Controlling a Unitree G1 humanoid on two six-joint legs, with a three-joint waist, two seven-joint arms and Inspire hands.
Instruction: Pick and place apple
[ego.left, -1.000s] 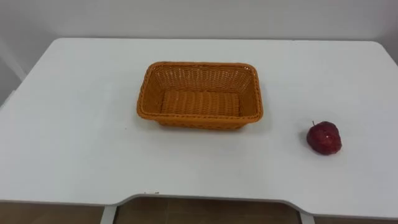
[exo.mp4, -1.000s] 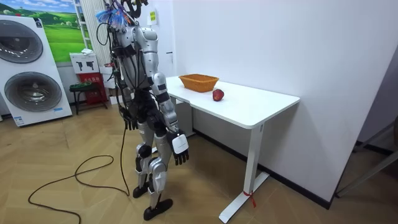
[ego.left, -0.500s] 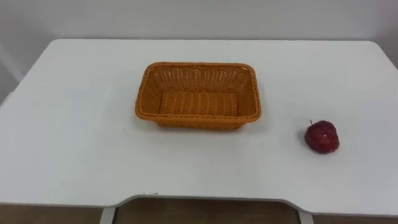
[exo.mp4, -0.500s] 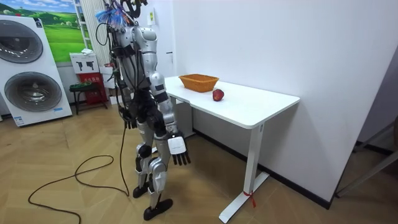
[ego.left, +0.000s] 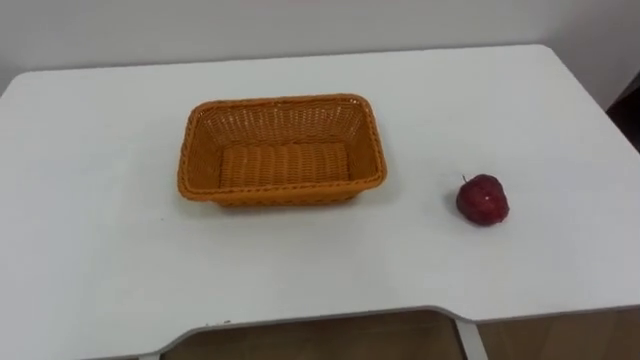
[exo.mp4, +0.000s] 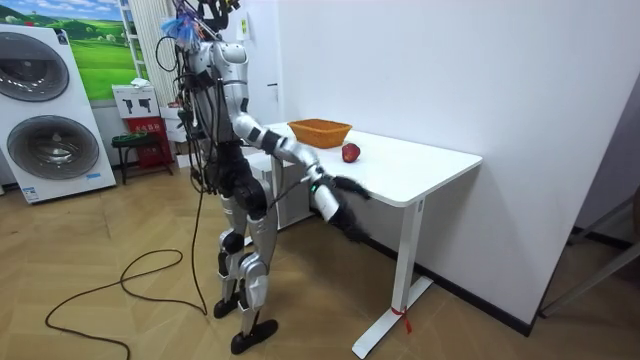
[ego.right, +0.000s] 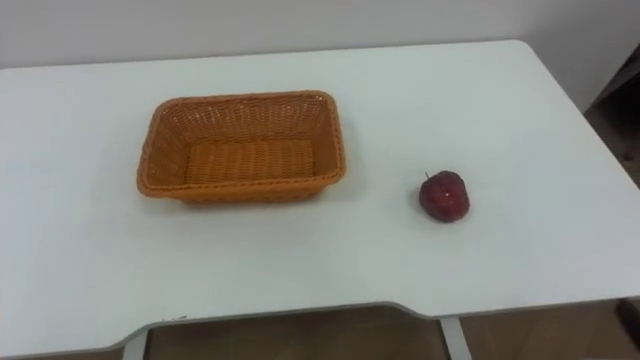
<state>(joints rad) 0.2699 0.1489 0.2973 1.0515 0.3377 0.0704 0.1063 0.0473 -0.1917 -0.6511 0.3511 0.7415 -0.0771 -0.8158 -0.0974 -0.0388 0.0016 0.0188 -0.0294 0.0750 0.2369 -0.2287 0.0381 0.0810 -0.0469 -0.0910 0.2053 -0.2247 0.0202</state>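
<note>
A dark red apple lies on the white table, to the right of an orange wicker basket and apart from it. The basket holds nothing. In the room view I stand at the table's long front side, with the apple just past the basket. My right hand is stretched forward below the table's near edge, fingers spread and holding nothing. My left hand hangs by my hip on the room view's left.
The table stands against a white wall, and its right edge runs well away from the apple. A washing machine and a small red stool stand behind me on the room view's left.
My right arm has swung up from beside my leg toward the table's edge. The eye view has shifted with my head. Apple and basket have stayed where they were.
</note>
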